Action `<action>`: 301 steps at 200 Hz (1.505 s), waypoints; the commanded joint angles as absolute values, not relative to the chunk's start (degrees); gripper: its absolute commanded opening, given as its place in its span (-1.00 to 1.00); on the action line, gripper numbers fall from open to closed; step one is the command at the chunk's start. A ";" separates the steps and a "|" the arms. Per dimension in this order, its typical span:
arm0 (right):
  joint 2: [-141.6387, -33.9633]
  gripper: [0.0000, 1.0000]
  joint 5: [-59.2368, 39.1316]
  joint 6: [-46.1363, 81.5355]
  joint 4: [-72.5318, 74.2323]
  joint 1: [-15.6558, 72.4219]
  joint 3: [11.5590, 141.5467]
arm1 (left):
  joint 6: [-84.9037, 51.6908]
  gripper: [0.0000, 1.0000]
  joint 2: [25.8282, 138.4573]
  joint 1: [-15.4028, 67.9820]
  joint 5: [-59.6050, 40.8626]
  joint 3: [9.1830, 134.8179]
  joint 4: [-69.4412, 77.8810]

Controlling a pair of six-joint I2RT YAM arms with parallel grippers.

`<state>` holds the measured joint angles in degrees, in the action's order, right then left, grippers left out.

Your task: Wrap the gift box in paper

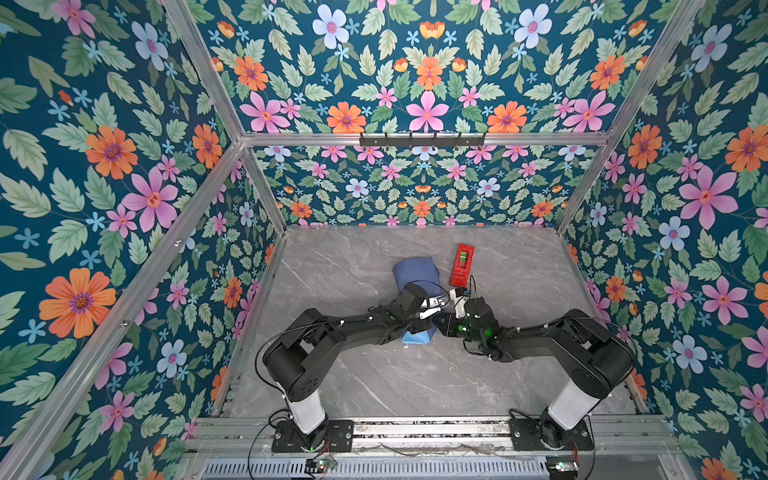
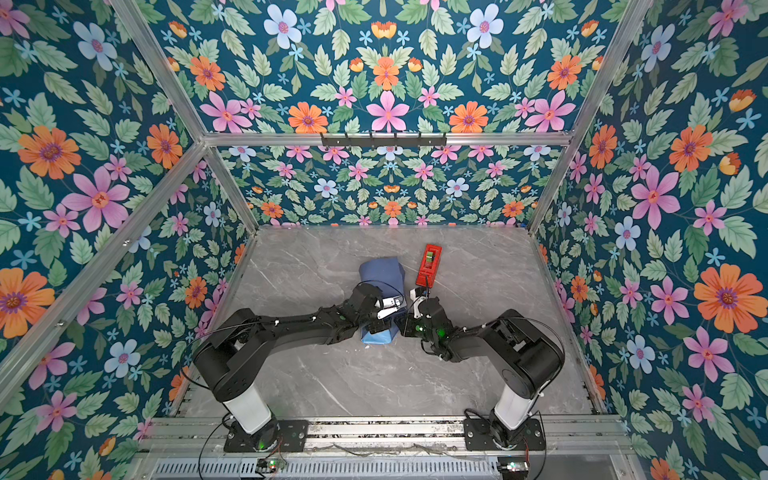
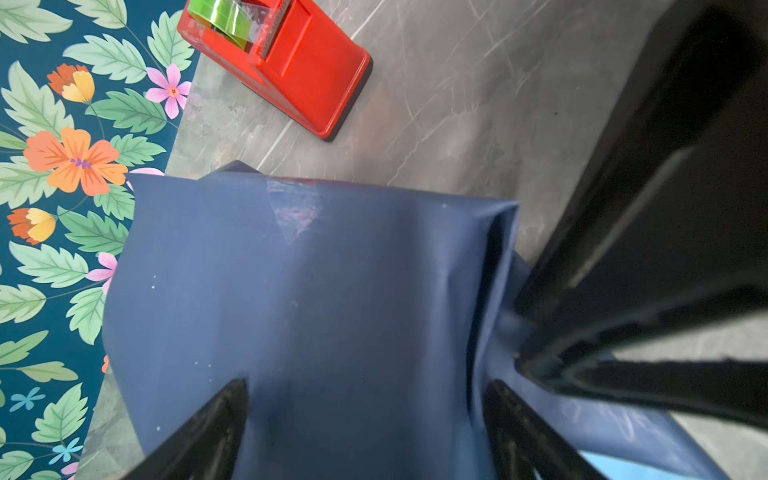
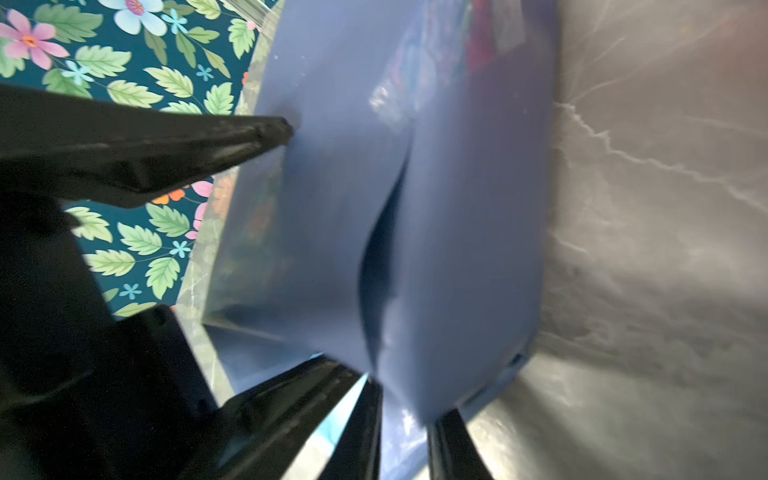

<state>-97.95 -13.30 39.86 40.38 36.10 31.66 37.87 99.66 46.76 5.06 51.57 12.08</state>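
The left tool filled the front of its wrist view, black fingers spread wide, tips resting on the paper and clamping nothing. The right tool was nearly shut, pinching a fold of paper on the bundle's dispenser side. The slate-blue sheet hid the gift box completely. Its top was smooth but dented, with a clear tape patch at the far edge and a sky-blue strip at the near end. The bundle lay just left of the red tape dispenser, with a narrow gap of bare desk between them. Beyond and right of the dispenser, the desk lay open to the walls.
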 commanded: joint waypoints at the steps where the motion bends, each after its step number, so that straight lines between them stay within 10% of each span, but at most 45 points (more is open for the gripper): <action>1: -99.08 -0.59 -12.75 39.39 41.64 36.12 32.21 | 37.33 0.80 99.95 46.68 4.12 51.43 7.03; 301: -102.04 -0.69 -14.39 39.82 44.25 36.51 31.38 | 37.40 0.79 99.53 46.71 3.91 51.48 6.77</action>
<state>-101.60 -13.34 40.71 43.70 37.47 31.40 37.87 99.44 46.76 4.84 51.57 11.92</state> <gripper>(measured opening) 0.155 0.897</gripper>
